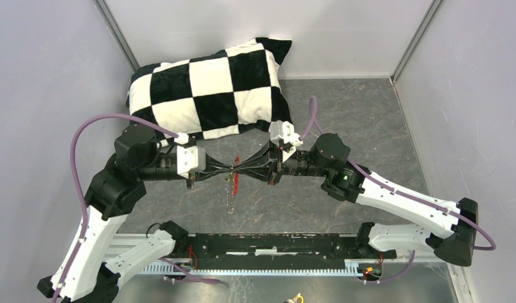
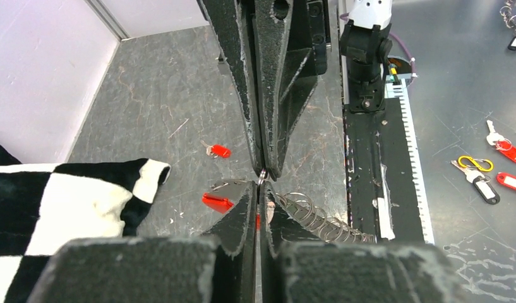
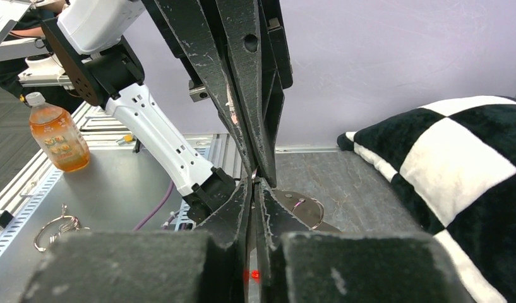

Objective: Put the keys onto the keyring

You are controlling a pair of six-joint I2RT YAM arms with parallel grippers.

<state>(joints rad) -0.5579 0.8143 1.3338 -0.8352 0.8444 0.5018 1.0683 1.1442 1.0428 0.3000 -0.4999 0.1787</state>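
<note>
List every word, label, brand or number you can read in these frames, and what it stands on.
Nothing can be read for certain.
On the bottle label, right wrist view: printed words, too blurred to read.
On the key tags beside the rail, left wrist view: inserts too small to show any writing.

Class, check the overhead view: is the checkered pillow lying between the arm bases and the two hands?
No, the checkered pillow lies toward the far wall, beyond the left hand and the right hand.

A black-and-white chequered plush pillow is lying just beyond the left pincer, while a clear orange-drink bottle is standing well apart from it.
</note>
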